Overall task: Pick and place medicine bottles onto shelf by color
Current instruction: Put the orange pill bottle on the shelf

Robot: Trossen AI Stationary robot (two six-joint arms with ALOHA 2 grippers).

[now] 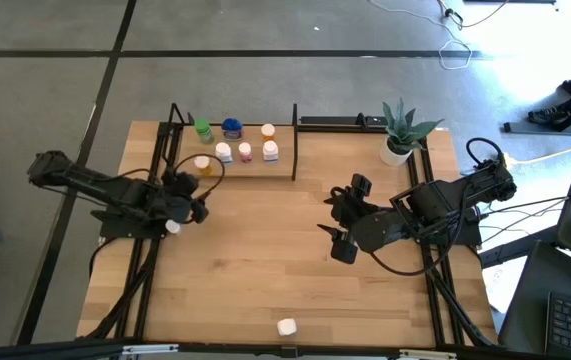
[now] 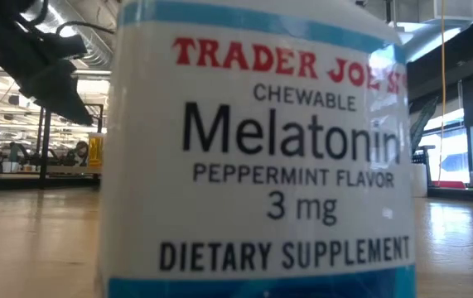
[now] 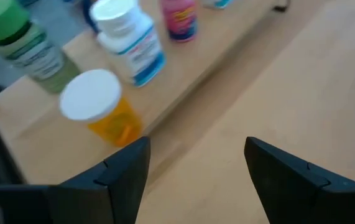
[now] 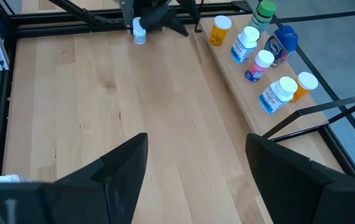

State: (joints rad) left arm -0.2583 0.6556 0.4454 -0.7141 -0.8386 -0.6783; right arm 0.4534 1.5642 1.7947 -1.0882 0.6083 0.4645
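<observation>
Bench (image 1: 265,270) from above is lying mostly bare between the arms; the shelf (image 1: 283,173) is sitting at its far edge, carrying seven bottles (image 1: 245,152) (green, blue, pink and orange among them). One white bottle (image 1: 286,327) is resting at the near edge. Left gripper (image 1: 187,195) is hovering beside the shelf's left end, jaws parted, holding nothing. Right gripper (image 1: 340,222) is waiting mid-bench, parted and empty too. At table height a melatonin label (image 2: 290,141) is filling the view.

Even daylight, sun glare upper right, left wrist view blurred
</observation>
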